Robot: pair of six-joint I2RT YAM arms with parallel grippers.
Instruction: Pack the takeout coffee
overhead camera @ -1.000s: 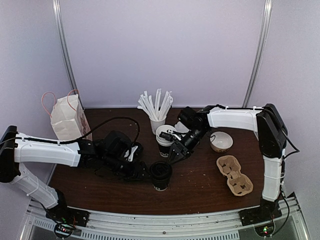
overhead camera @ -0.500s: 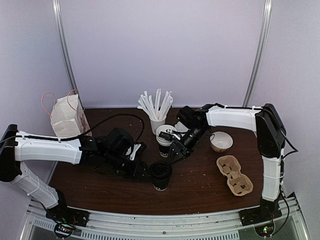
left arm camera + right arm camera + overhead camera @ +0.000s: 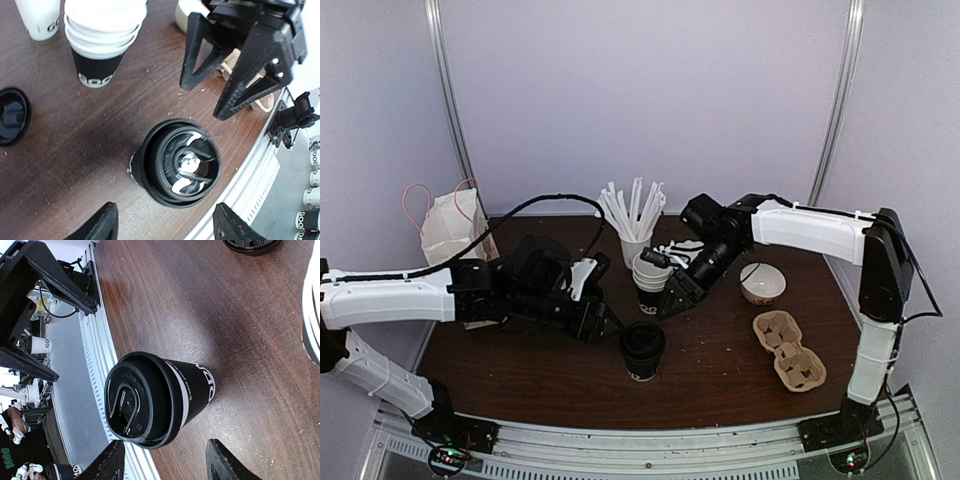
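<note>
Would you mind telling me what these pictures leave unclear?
- Coffee contents: every view, lid covers them.
- Its lettering: right wrist, wraps out of sight.
- Bag interior: top view, its walls hide it.
- Left fingers: left wrist, cut off by bottom edge.

The left arm extends from its base at the near left, its white forearm lying low and almost level toward the centre, with the black wrist tilted downward at the end. The left gripper points down with its jaws spread wide. The right arm stands up from the near right, bends at the elbow and stretches leftward, its wrist dipping. The right gripper is likewise parted, its fingers splayed in a V. The two grippers are near each other but apart.
</note>
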